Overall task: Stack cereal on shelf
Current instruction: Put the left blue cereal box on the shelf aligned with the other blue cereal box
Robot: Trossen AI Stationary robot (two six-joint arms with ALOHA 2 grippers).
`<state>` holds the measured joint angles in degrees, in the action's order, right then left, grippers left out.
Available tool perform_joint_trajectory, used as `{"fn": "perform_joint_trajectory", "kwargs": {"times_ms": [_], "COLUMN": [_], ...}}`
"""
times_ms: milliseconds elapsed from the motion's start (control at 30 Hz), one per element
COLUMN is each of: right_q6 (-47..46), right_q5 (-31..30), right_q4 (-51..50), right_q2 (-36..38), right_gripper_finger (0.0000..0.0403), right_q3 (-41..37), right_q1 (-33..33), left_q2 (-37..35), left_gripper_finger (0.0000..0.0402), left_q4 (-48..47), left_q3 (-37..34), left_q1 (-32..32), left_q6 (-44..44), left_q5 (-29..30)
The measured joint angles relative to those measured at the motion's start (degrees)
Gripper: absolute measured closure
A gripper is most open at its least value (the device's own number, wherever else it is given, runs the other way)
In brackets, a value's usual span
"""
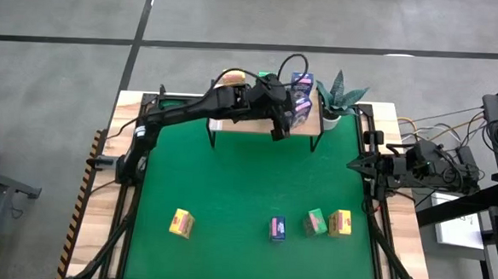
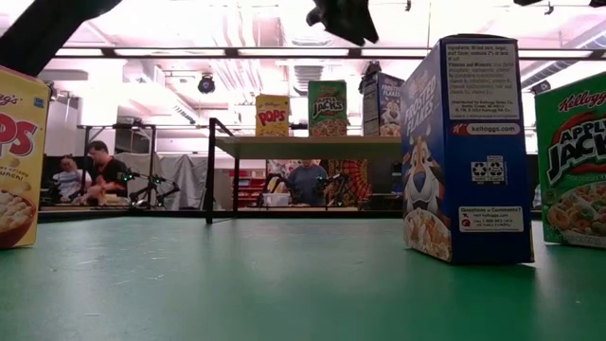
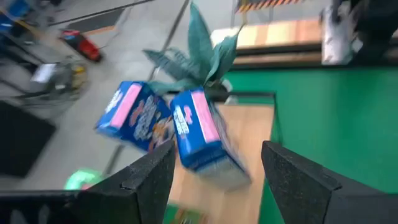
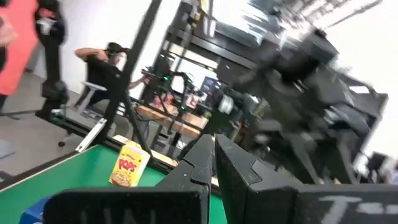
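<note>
— Where do the cereal boxes stand?

— Several are up on the shelf (image 1: 233, 122), a pale wood top on thin black legs at the far edge of the green mat. A yellow box (image 2: 272, 115) and a green box (image 2: 327, 108) stand upright on it, fronts facing the near side. At the plant end there are two blue boxes (image 3: 202, 132), one turned at an angle.

— And the others?

— Four stand on the mat near the front: a yellow one (image 1: 181, 223) alone to the left, then a blue one (image 1: 278, 228), a green one (image 1: 315, 222) and a yellow one (image 1: 339, 222) close together.
</note>
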<state>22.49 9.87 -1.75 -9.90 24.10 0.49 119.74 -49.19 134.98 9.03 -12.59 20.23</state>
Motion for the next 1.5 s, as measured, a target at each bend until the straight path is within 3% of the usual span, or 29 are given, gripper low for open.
{"fn": "perform_joint_trajectory", "kwargs": {"times_ms": [167, 400, 533, 667, 867, 1067, 1333, 1500], "right_q6": [-0.9, -4.3, -5.2, -6.7, -11.8, -17.4, -19.9, -18.5], "right_q5": [-7.5, -11.6, -11.6, -13.9, -21.2, -22.1, -23.1, -23.6], "right_q4": [0.7, 0.9, 1.8, 2.7, 3.3, 4.9, -1.2, -8.8], "right_q2": [-4.2, -13.5, -18.3, -22.3, -26.9, -31.1, -36.7, -41.4], "right_gripper_finger": [0.0394, 0.0394, 0.0394, 0.0394, 0.0394, 0.0394, 0.0394, 0.0394], "right_q3": [0.2, 3.5, 5.0, 6.3, 6.5, 6.8, 15.7, 24.6], "right_q1": [0.0, 0.0, 0.0, 0.0, 0.0, -0.6, -5.4, -10.1], "left_q2": [-2.2, -7.3, -13.4, -22.7, -37.6, -48.2, -56.2, -59.2], "left_gripper_finger": [0.02, 0.024, 0.0258, 0.0267, 0.0268, 0.0268, 0.0268, 0.0268], "left_q4": [-7.1, -21.3, -21.9, -13.0, 10.3, 31.3, 51.2, 54.3], "left_q3": [-0.2, -2.5, -10.6, -26.5, -53.1, -73.9, -89.2, -92.4], "left_q1": [-4.5, -8.2, -9.3, -11.0, -14.1, -16.0, -16.0, -16.0], "left_q6": [-3.3, 2.3, 6.4, 8.4, 8.1, 4.5, -1.1, -3.9], "left_q5": [10.6, 11.7, 11.8, 11.8, 11.7, 9.9, 8.8, 8.9]}}
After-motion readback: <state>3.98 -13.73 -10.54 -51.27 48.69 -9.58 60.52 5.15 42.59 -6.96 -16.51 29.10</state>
